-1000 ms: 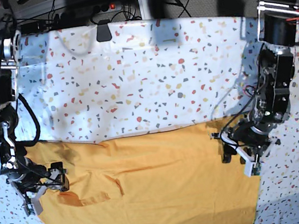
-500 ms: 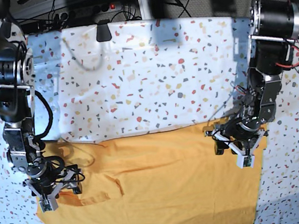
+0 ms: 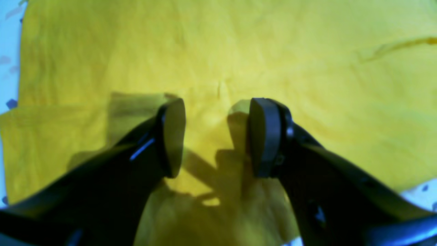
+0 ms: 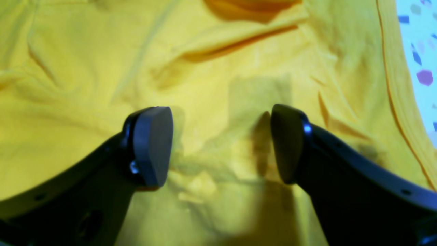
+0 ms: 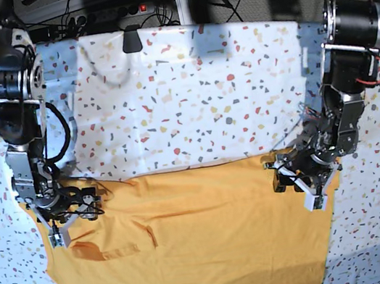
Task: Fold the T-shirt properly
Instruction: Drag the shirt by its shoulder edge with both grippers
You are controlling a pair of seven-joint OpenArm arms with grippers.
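Note:
The mustard T-shirt [image 5: 195, 251] lies spread flat on the near half of the table, its far edge straight. My left gripper [image 5: 297, 188] hovers open over the shirt's right far corner. In the left wrist view its fingers [image 3: 216, 136] stand apart over smooth yellow cloth [image 3: 273, 51] with nothing between them. My right gripper [image 5: 69, 218] is open above the shirt's left far corner. In the right wrist view it [image 4: 222, 143] straddles wrinkled fabric [image 4: 85, 68] near a ribbed hem [image 4: 396, 85], pinching nothing.
The white speckled tablecloth [image 5: 190, 98] covers the table beyond and beside the shirt. A black clip [image 5: 131, 40] sits at the far edge, with cables behind it. A small raised fold [image 5: 114, 252] marks the shirt's left part. The table's near edge runs just below the shirt.
Both grippers have shifted toward the shirt's far edge, the right one farther, moving down and inward. Both stayed open, and the shirt has not moved.

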